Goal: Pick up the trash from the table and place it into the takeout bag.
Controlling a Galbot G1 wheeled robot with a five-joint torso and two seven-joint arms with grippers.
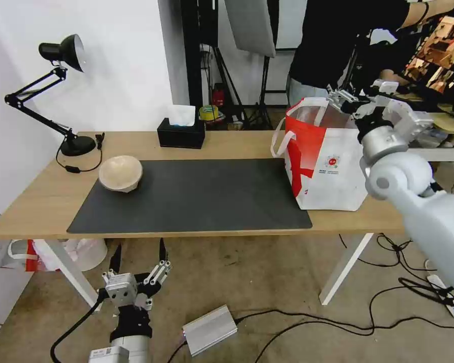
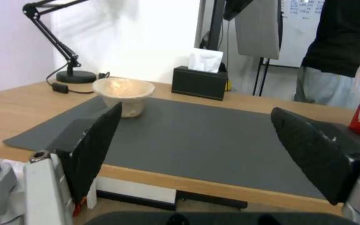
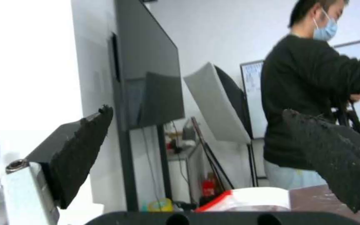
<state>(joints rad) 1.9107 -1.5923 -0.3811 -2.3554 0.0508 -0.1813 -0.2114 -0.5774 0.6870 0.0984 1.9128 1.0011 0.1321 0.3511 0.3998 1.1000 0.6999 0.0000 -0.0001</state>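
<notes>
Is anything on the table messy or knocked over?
Nothing looks spilled or broken. The beige pulp bowl sits slightly tilted, half on the grey mat. The takeout bag stands upright and open, with the right gripper above it.

We find no text that we can read. The takeout bag [image 1: 328, 171] carries a small round red logo [image 1: 331, 161] with tiny print under it, too small to make out, and the whiteboard [image 2: 298, 9] writing is blurred.
</notes>
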